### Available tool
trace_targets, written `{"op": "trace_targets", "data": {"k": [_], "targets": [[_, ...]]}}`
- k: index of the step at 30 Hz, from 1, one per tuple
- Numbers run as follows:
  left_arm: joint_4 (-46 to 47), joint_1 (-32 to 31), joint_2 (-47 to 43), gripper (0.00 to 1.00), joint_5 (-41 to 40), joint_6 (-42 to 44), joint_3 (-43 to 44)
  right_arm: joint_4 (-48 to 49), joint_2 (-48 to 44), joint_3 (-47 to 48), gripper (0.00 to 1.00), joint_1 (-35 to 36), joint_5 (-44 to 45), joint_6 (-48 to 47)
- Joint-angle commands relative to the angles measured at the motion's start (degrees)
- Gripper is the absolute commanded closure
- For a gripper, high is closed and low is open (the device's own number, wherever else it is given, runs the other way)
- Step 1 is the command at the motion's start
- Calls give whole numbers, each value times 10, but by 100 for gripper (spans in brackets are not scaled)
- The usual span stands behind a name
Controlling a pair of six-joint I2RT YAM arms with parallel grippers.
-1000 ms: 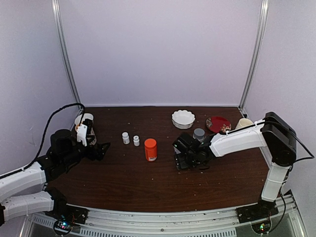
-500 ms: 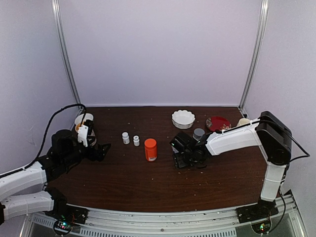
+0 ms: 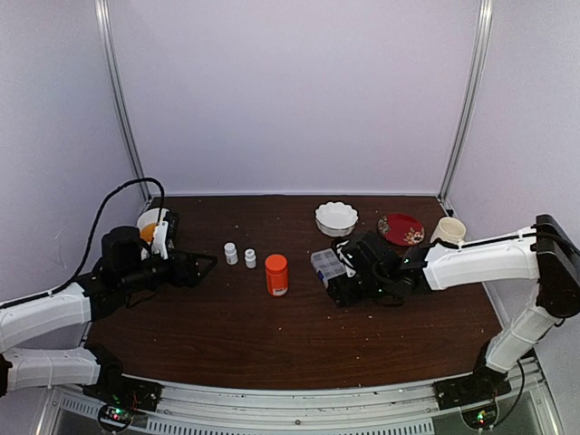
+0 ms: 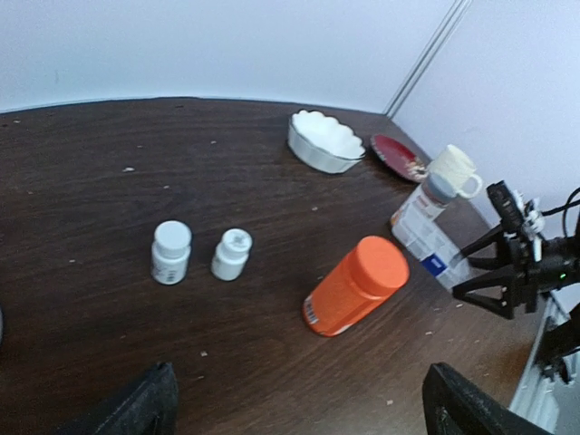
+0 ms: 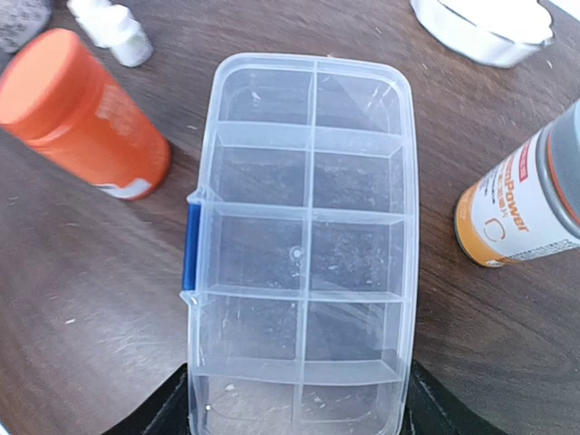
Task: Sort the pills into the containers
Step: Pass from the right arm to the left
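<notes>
Reaching in from the right side, the right gripper (image 5: 297, 401) had its jaws closed against the two long sides of the organizer box (image 5: 304, 236), holding it at its near end. The box was a clear, flat plastic tray divided into two rows of small cells (image 5: 263, 249), with a blue latch (image 5: 192, 246) on one long edge. It was near the middle of the dark wooden table (image 3: 272, 344). It was raised a little off the wood.

An orange bottle (image 5: 82, 118) stood just beside the box on its left. An amber bottle (image 5: 521, 204) with a grey cap stood near its other long side, not touching it. Two small white bottles (image 4: 170, 252) stood side by side further left.

The left gripper (image 4: 299, 390) hung well above the table's left part, its jaws spread wide with nothing between them, well apart from the box.

Tiny pale specks marked the tabletop. Toward the back stood a scalloped white bowl (image 3: 336, 217), a red plate (image 3: 401, 228) and a cream cup (image 3: 449, 230).
</notes>
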Motion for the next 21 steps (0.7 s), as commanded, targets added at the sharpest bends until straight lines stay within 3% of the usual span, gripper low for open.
{"op": "trace_targets", "data": {"k": [1, 10, 15, 21], "targets": [[78, -12, 5, 2, 98, -109, 33, 54, -65, -29, 37, 9, -61, -39], [98, -106, 12, 3, 67, -117, 89, 130, -177, -65, 37, 23, -211, -41], [120, -144, 43, 3, 79, -97, 121, 149, -189, -45, 38, 26, -315, -36], [165, -155, 80, 3, 98, -116, 140, 178, -184, -26, 39, 35, -366, -32]]}}
